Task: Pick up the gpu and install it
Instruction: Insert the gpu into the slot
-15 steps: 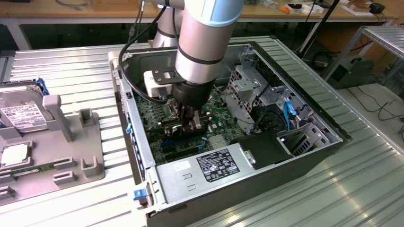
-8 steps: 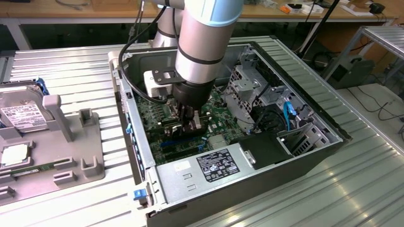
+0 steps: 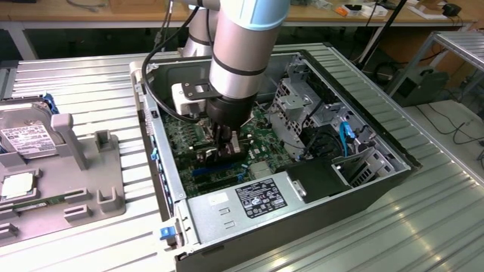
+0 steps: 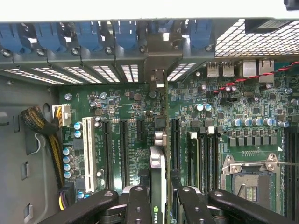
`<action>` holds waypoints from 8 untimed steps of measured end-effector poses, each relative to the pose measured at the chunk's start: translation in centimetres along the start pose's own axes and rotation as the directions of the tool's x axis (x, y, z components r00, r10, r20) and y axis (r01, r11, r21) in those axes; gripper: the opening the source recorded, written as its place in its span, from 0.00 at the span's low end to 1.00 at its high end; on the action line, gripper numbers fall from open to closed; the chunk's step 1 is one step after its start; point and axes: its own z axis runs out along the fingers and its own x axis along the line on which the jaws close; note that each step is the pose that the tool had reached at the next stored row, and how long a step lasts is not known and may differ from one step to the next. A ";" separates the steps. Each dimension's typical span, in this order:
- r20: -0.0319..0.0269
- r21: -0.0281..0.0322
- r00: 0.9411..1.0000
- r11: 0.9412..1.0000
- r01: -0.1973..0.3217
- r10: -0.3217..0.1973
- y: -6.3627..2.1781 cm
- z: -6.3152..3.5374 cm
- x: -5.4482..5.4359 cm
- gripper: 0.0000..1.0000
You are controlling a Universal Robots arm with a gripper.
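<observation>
End effector (image 4: 158, 205) pinches the thin black gpu (image 4: 157, 179) edge-on between its black fingers (image 4: 138, 205), low inside the open grey computer case (image 3: 363, 195), above the green motherboard (image 4: 133, 121), memory sticks (image 4: 201, 154) just beside.

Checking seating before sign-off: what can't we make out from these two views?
- Exterior view: the arm partly hides the thin black gpu card.
- Wrist view: gpu shows edge-on; its face and bottom edge are hidden, so seating is unclear.
- Wrist view: black gripper is cut off by the picture's edge.
</observation>
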 end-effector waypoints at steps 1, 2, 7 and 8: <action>0.000 0.000 1.000 1.000 0.000 0.000 0.00 0.02 0.0 0.27; 0.000 0.000 1.000 1.000 0.000 0.000 0.00 0.12 0.0 0.27; -0.001 0.000 1.000 1.000 0.000 0.000 -0.02 0.53 0.1 0.27; -0.001 0.000 1.000 1.000 0.000 0.000 -0.02 0.54 0.1 0.27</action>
